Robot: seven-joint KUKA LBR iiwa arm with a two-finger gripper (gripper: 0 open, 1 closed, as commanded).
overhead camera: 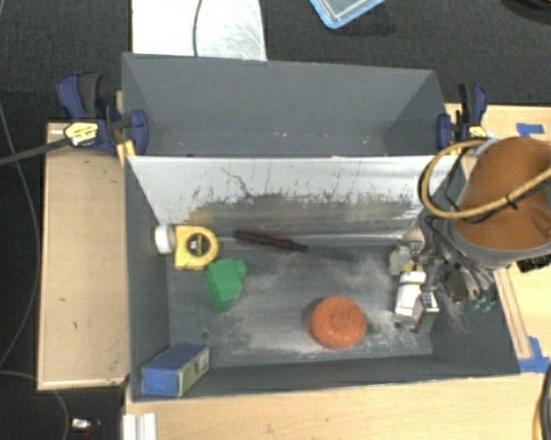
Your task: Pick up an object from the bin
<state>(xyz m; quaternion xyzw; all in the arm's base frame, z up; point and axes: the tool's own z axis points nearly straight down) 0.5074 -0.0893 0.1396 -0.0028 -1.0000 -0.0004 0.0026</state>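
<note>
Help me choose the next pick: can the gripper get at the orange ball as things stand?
Probably yes. The orange ball lies alone on the bin floor, just left of the gripper, with bare floor between them and nothing on top of it.

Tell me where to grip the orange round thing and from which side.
Probably across its widest part, from straight above. The orange round thing lies alone on the bin floor, bare floor all round it, so any two opposite sides are free; the gripper is close by on the view's right.
</note>
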